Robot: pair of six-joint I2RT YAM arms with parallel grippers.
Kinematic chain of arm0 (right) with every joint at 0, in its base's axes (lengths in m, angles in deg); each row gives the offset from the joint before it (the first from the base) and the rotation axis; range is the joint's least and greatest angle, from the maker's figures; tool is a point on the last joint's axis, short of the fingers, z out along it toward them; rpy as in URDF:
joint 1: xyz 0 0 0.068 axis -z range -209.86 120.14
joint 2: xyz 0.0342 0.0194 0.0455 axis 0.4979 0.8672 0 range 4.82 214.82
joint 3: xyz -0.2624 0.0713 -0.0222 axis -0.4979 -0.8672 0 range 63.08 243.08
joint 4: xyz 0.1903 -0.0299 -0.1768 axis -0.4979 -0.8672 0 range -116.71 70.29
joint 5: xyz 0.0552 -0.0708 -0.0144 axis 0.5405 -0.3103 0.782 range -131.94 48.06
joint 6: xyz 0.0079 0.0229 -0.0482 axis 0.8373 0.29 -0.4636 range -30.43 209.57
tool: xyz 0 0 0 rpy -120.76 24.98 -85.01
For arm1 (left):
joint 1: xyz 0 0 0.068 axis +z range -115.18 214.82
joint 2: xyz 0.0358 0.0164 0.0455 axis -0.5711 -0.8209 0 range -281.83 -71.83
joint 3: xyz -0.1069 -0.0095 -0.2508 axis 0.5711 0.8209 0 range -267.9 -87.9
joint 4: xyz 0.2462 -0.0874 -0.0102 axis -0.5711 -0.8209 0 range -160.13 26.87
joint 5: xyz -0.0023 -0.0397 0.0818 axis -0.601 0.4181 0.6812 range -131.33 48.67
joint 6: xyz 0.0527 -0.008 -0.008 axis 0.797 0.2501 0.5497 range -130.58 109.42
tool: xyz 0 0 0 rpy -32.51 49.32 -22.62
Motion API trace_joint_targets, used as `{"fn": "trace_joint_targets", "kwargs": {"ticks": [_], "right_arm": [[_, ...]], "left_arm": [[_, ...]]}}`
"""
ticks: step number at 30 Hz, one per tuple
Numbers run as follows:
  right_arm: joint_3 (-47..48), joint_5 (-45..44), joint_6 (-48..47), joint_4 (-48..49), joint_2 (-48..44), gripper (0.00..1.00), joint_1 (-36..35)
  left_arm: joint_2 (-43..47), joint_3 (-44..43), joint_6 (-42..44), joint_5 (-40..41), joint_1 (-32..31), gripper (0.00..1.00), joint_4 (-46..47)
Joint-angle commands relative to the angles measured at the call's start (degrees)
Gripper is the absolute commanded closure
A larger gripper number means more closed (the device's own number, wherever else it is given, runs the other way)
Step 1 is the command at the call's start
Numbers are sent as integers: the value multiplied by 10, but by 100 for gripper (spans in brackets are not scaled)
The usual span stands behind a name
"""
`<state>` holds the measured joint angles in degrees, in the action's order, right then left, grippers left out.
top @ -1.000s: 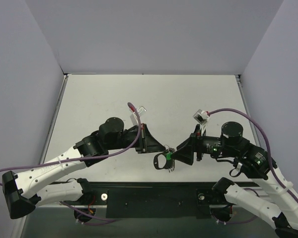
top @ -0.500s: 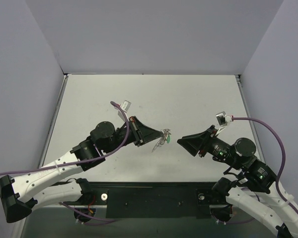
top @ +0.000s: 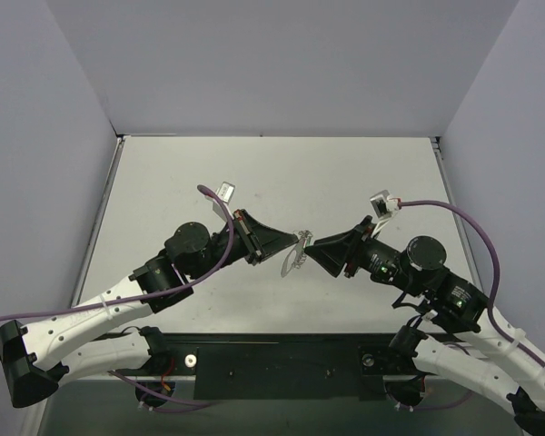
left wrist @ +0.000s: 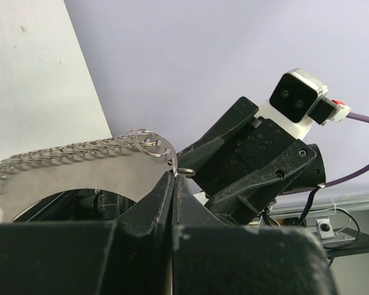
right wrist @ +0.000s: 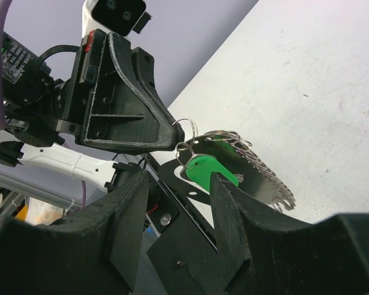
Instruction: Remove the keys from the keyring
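My left gripper [top: 286, 245] is shut on one end of the keyring [top: 293, 256] and holds it in the air above the table's front middle. In the left wrist view the closed jaws [left wrist: 174, 176] pinch the flat grey keyring [left wrist: 74, 175], whose wavy edge points up. In the right wrist view the green-headed key [right wrist: 212, 171] hangs from small wire rings on the keyring [right wrist: 267, 181], right under the left gripper's tip. My right gripper [right wrist: 179, 181] is open, its fingers [right wrist: 230, 215] on either side of the key without touching it. A bit of the key's green head shows in the top view.
The white table [top: 254, 173] is walled by lilac panels at the back and both sides. A black mounting plate [top: 282, 363] with the arm bases runs along the near edge. Purple cables loop off both wrists.
The left gripper took the keyring up and toward the back of the table. The right gripper drew back to the right, then came back in with its jaws open round the key.
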<state>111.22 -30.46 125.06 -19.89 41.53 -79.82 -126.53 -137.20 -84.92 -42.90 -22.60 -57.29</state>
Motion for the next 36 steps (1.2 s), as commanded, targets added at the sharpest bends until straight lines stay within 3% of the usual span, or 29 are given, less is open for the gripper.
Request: {"fn": "trace_joint_targets", "kwargs": {"ticks": [1,22,25,28,30,36], "right_arm": [[17,-10,-16,45,9,60,-3],[6,-4,4,95,48,68,-3],[6,-4,5,94,49,76,-3],[5,-4,5,92,48,94,-2],[4,-4,6,90,46,100,-2],[5,6,5,74,42,100,-3]], "left_arm": [[4,-21,-4,7,-2,100,52],[14,-22,-5,0,-3,100,54],[18,-21,-4,2,-4,100,53],[20,-19,-4,4,-3,100,52],[21,-21,-3,3,-3,100,51],[17,-27,5,-9,-3,100,51]]}}
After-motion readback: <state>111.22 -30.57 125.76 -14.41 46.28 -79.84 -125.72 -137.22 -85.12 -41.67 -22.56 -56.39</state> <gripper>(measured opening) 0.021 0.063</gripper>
